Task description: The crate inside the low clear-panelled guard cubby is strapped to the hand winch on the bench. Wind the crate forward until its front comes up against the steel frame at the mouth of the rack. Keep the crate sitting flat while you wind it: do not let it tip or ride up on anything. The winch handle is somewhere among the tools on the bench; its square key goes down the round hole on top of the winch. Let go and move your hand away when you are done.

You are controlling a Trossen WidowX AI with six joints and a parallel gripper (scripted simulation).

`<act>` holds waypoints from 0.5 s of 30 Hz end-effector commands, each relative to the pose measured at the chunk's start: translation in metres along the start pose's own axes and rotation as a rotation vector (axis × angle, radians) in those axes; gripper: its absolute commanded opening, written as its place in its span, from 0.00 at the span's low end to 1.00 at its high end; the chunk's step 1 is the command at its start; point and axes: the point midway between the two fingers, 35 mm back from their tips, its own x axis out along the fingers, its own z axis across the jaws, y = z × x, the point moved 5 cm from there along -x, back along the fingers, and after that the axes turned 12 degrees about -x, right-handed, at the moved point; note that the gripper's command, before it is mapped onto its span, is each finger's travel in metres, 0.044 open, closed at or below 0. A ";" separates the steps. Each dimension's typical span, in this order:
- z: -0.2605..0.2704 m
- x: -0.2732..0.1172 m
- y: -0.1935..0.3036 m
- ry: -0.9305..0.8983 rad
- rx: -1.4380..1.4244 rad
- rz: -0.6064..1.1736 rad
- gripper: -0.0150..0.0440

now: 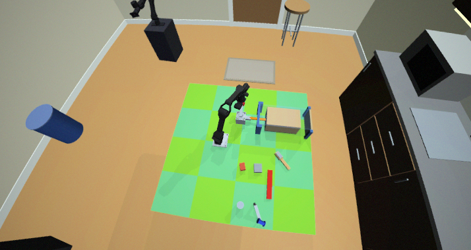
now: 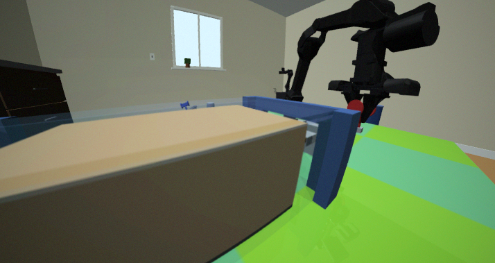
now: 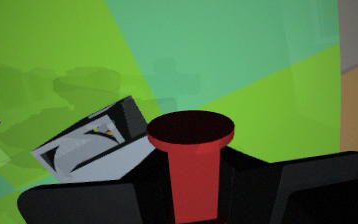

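Observation:
The tan crate (image 1: 282,117) (image 2: 149,199) sits flat inside the clear-panelled cubby, with a small gap between its front and the blue frame (image 1: 258,117) (image 2: 337,161) at the mouth. An orange strap (image 1: 257,119) runs from the crate through the frame to the grey winch (image 1: 241,119) (image 3: 82,152). The winch handle's pale arm (image 1: 241,111) reaches from the winch top towards the back of the mat. My gripper (image 1: 243,105) (image 2: 365,112) (image 3: 184,141) is shut on the handle's upright red knob. The key and hole are hidden.
Another blue-ended handle (image 1: 257,212), a white disc (image 1: 240,205), a red bar (image 1: 269,184), a grey block (image 1: 257,168), a red block (image 1: 242,166) and a wooden-handled brush (image 1: 284,163) lie towards the near side. The blue frame stands close beside the winch.

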 end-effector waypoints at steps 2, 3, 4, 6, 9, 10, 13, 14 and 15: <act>0.005 0.001 -0.021 -0.018 -0.019 -0.040 0.25; 0.006 0.001 -0.022 -0.018 -0.019 -0.040 0.25; 0.006 0.001 -0.023 -0.018 -0.019 -0.040 0.25; 0.007 0.001 -0.025 -0.018 -0.019 -0.040 0.25; 0.009 0.001 -0.028 -0.018 -0.019 -0.041 0.25; 0.010 0.001 -0.029 -0.018 -0.019 -0.041 0.25; 0.011 0.001 -0.032 -0.018 -0.019 -0.041 0.25; 0.012 0.001 -0.033 -0.018 -0.019 -0.041 0.25; 0.012 0.001 -0.034 -0.018 -0.019 -0.041 0.25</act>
